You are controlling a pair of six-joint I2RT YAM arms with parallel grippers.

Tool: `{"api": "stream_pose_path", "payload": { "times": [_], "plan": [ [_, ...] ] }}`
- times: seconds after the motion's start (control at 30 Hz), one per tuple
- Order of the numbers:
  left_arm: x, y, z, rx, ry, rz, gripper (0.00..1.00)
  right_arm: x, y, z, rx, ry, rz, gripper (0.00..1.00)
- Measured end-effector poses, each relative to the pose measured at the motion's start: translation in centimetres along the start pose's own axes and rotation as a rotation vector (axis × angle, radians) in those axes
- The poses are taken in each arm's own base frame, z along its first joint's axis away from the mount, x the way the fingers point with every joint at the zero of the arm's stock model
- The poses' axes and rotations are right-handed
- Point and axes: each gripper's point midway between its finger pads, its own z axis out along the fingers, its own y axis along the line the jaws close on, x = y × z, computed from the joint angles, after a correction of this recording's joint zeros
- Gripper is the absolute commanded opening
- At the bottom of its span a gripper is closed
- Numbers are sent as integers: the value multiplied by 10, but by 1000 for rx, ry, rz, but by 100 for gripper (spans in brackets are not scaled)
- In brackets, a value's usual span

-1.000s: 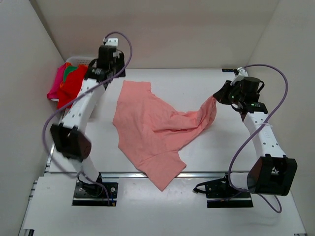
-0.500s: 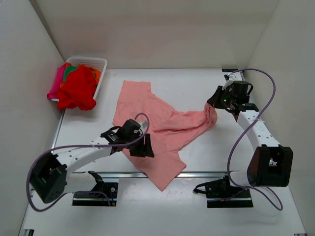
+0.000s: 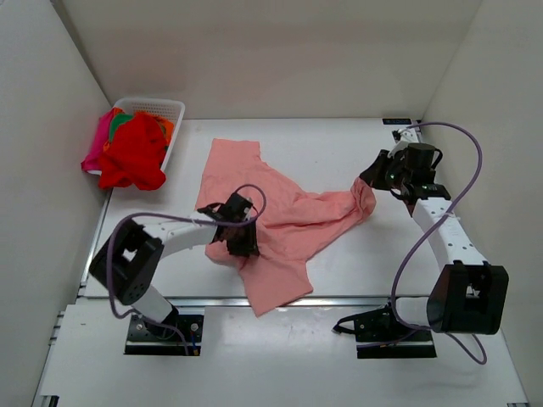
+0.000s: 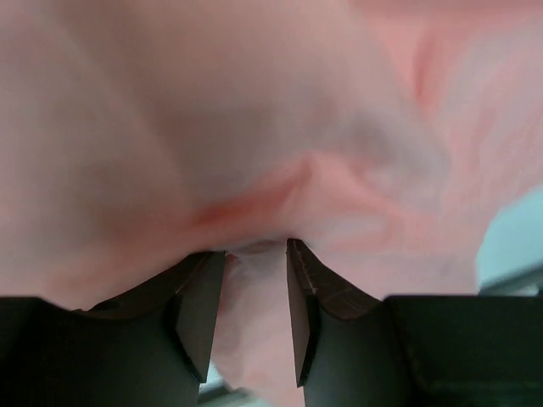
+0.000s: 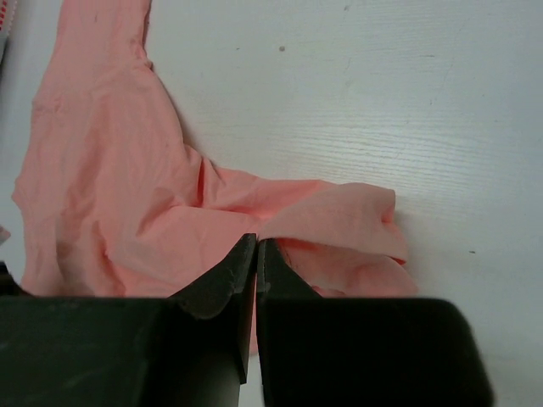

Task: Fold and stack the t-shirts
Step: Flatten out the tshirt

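Note:
The large salmon-pink t-shirt [image 3: 284, 222] lies crumpled across the middle of the table. My left gripper [image 3: 240, 241] is pressed low against its near-left part. In the left wrist view its jaws stand partly apart with a fold of the pink cloth [image 4: 254, 127] between the fingers [image 4: 200, 305]. My right gripper [image 3: 366, 180] is shut on the shirt's right corner and holds it lifted off the table. The right wrist view shows the closed tips [image 5: 256, 242] pinching the cloth [image 5: 110, 195]. A red t-shirt [image 3: 134, 158] hangs over the basket, with magenta [image 3: 95, 149] and orange/green [image 3: 127, 119] ones behind.
A white lattice basket [image 3: 173, 108] stands at the back left corner against the wall. White walls close in the table on the left, back and right. The shirt's lower corner [image 3: 271, 298] reaches the table's near edge rail.
My left arm swung from the basket down to the shirt's near-left part and its jaws narrowed around a fold. The shirt's lower corner shifted left. The right gripper stayed shut, moving slightly.

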Motion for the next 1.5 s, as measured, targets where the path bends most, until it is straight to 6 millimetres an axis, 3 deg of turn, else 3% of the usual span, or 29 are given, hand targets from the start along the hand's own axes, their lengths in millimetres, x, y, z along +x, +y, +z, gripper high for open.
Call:
{"api": "stream_pose_path", "payload": {
  "times": [0.1,0.23,0.33,0.43,0.53,0.63,0.73,0.8,0.87,1.07,1.27,1.43,1.5],
  "plan": [
    [-50,11,8,-64,-58,-13,46,-4,3,-2,-4,-19,-4,0],
    [-125,47,14,-185,-163,-42,46,6,8,2,-20,-4,-7,0],
    [-148,79,7,-269,-198,-55,48,22,11,7,-27,29,-4,0],
    [-136,96,-9,-311,-191,-43,53,37,11,11,-30,61,1,0],
    [-99,87,-37,-263,-205,-6,39,49,10,14,-29,87,9,0],
    [-79,70,-74,-161,-299,12,42,57,10,16,-28,103,13,0],
    [-74,58,-116,-55,-458,-7,54,63,14,18,-37,111,5,0],
    [-70,57,-129,-14,-522,-35,64,66,19,19,-46,118,-1,0],
    [-60,64,-120,-21,-504,-60,68,69,23,20,-54,122,-4,0],
    [8,111,-53,-186,-243,-137,74,76,28,22,-64,129,-3,0],
    [-1,97,-41,-181,-271,-128,74,86,24,22,-58,146,14,0],
    [-5,80,-29,-173,-278,-98,51,87,24,23,-59,144,13,0],
    [-8,73,-25,-179,-267,-83,36,87,24,23,-59,144,13,1]
  ]
}}
